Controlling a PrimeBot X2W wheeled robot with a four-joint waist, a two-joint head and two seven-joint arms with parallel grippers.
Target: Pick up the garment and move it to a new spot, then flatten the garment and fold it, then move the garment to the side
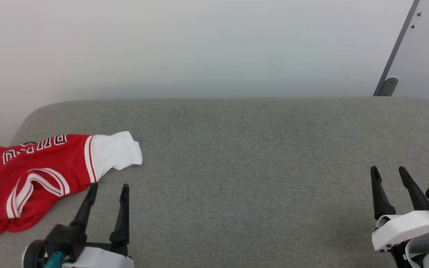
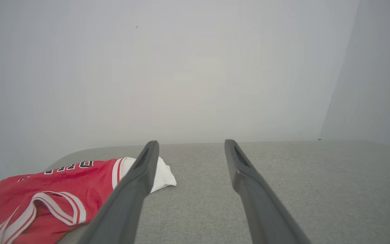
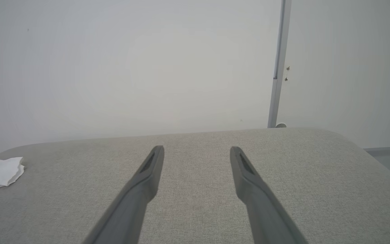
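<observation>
Red garment point(image 1: 32, 178) at nine o'clock with a white sleeve, red-and-white striped trim, black letters outlined white, flecked grey woven surface point(image 1: 237, 167), black-fingered left gripper point(image 1: 110, 186) and right gripper point(image 1: 388, 169), white wall point(image 1: 199, 44)

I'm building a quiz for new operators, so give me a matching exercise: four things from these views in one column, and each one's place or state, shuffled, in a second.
Column one:
1. red jersey
2. left gripper
3. right gripper
4. grey wall strip

Column two:
A. open, over bare grey cushion at lower right
B. crumpled at the cushion's left end
C. fixed on the wall, upper right
D. open, close beside the jersey

Pairs: 1-B, 2-D, 3-A, 4-C.
</observation>
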